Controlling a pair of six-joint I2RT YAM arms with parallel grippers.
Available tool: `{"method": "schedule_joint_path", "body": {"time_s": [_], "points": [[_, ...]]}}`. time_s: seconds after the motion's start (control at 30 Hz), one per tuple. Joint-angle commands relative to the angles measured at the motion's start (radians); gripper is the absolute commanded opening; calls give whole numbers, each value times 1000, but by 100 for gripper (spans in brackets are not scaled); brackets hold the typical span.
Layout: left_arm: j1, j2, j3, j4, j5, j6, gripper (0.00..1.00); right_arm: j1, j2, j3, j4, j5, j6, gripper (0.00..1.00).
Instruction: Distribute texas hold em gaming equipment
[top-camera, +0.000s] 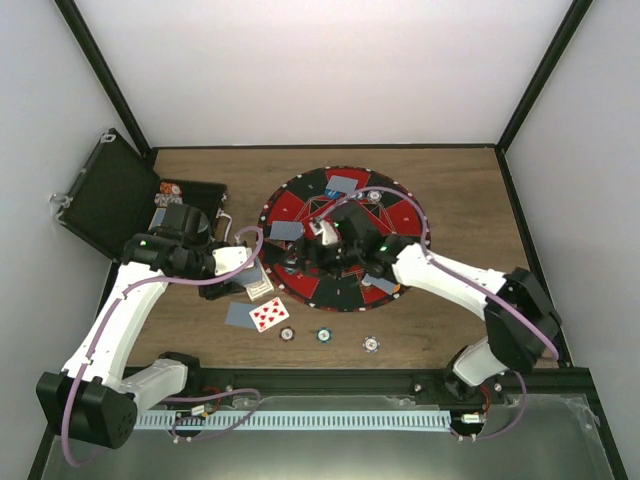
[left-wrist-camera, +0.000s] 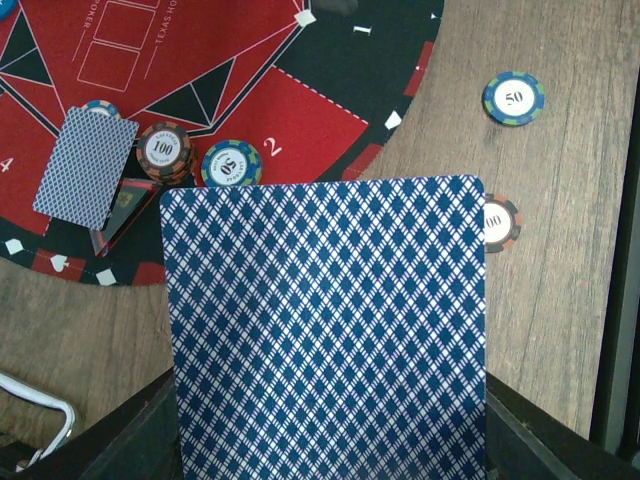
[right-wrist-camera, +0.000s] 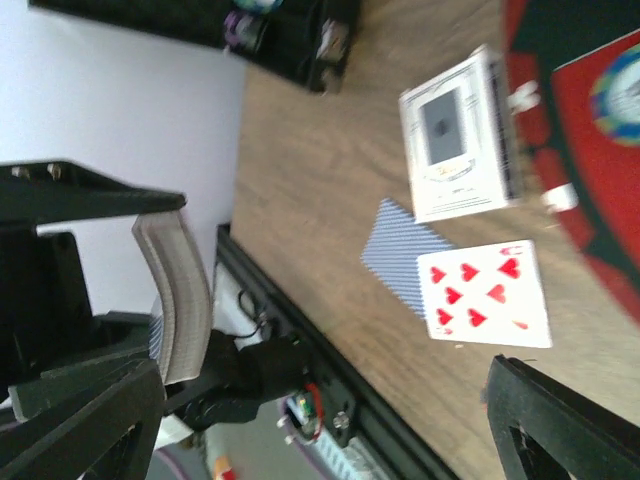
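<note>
My left gripper is shut on a deck of blue-backed cards, which fills the lower left wrist view. That deck shows edge-on and bowed in the right wrist view. My right gripper stands open and empty just to the right of the deck, over the mat's near-left rim. A face-up hearts card overlaps a face-down card on the wood. On the mat lie a face-down card, a 100 chip and a 50 chip.
The round red-and-black mat carries more face-down cards. A white card box lies by its left rim. Three chips sit in a row near the front edge. The open black case stands at the far left.
</note>
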Motion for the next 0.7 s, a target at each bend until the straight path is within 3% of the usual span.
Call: {"method": "schedule_joint_path", "body": {"time_s": [0.0,0.67], "points": [[3,-4,31,-4,27,17,4,39,60,14,210,-143,97,90],[3,2,30,2,25,15,4,115,276,120,373,-266,172,81]]}}
